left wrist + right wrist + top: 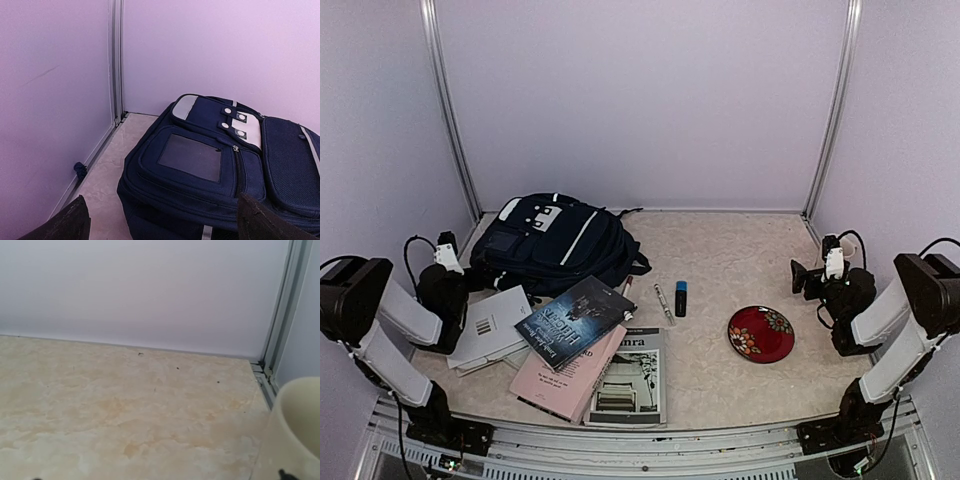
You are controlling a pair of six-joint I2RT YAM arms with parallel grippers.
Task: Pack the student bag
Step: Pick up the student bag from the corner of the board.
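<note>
Navy fabric, white trim: the student bag [555, 245] lies flat, front pockets up, just ahead of the L pincer [447, 250] and a little to its right. Every zip in view looks closed. The L pincer is spread wide w/ nothing btw its fingers [70, 222]. The R pincer [804, 277], well apart across the table, is spread too, holds nothing and faces bare tabletop. By the look of it, nothing is packed yet.

Risks from here:
- **Bag:** It's soft, so a tug on a zip w/o the other arm bracing it would prob. drag the whole bag rather than open it.
- **Straps:** The black straps [638, 262], trailing on the bag's far side from the L pincer, could snag a finger.
- **Books:** To the right of the L pincer and nearer the bases, a dark blue book [575, 318] lies on a pink book [565, 380]. White papers [490, 325] and a grey booklet [638, 380] touch the heap. Lifting one likely shifts the rest, and thin flat covers give fingers little edge to bite.
- **Small items:** A pen [663, 302] and a small black-and-blue item [680, 298], btw the two pincers, may roll or skid if nudged.
- **Plate:** The red plate [761, 333], near the R pincer on its left, isn't obviously school kit. Packing it by mistake, or clipping it w/ an arm, is a fair worry.
</note>
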